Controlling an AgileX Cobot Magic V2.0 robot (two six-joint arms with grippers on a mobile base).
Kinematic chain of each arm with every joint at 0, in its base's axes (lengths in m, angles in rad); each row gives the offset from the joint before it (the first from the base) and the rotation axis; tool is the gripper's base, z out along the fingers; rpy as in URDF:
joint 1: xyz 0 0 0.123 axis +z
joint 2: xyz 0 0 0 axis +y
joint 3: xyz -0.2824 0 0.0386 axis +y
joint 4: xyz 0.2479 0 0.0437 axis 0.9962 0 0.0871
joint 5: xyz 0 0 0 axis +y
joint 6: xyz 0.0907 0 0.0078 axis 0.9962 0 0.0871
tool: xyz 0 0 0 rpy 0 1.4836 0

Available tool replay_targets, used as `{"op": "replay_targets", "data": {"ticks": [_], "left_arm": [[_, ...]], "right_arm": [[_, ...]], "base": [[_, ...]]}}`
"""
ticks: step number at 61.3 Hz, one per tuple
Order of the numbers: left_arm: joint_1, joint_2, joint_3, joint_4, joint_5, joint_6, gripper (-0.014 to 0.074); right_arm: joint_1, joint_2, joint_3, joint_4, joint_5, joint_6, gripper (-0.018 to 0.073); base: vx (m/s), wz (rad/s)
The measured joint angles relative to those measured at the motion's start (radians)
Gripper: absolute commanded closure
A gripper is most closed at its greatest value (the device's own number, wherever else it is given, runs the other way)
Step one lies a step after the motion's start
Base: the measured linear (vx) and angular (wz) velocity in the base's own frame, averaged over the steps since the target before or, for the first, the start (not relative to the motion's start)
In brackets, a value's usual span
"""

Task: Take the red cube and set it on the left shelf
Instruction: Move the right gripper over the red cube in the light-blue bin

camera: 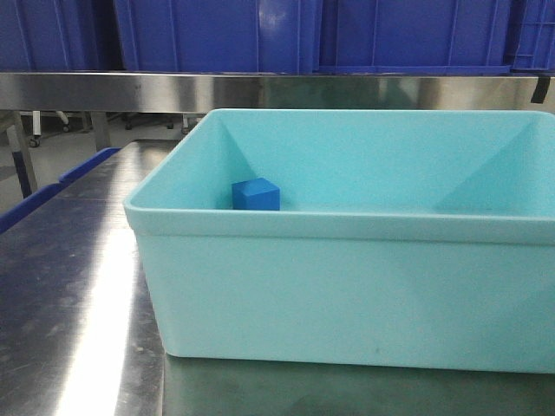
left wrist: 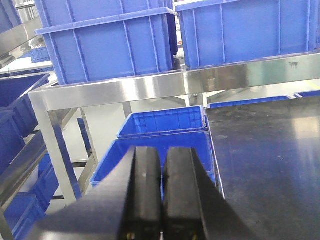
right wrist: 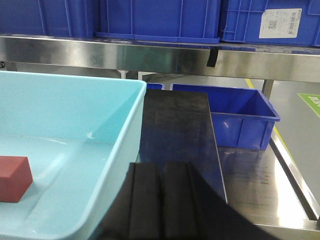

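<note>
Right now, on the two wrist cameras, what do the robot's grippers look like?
Both look alike. The left gripper has two matte black, blocky fingers with rounded tips, rising from a wider black body. The right gripper has the same black fingers and body. No cables show; the arms are out of view.

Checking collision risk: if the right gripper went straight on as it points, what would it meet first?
Probably the dark tabletop running ahead of the right gripper, if anything; the turquoise bin lies left of that line. Depth is unclear.
</note>
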Motion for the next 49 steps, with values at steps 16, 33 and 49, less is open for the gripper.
{"op": "replay_targets", "data": {"ticks": [16, 33, 49], "left_arm": [[0.000, 0.000, 0.000, 0.000, 0.000, 0.000, 0.0491], [0.000, 0.000, 0.000, 0.000, 0.000, 0.000, 0.0491], [0.000, 0.000, 0.000, 0.000, 0.000, 0.000, 0.0491]], "right_arm": [[0.000, 0.000, 0.000, 0.000, 0.000, 0.000, 0.0509], [0.000, 0.000, 0.000, 0.000, 0.000, 0.000, 0.0509], [0.000, 0.000, 0.000, 0.000, 0.000, 0.000, 0.0509]], "base": [[0.00, 0.00], [0.00, 0.00], [0.00, 0.00]]}}
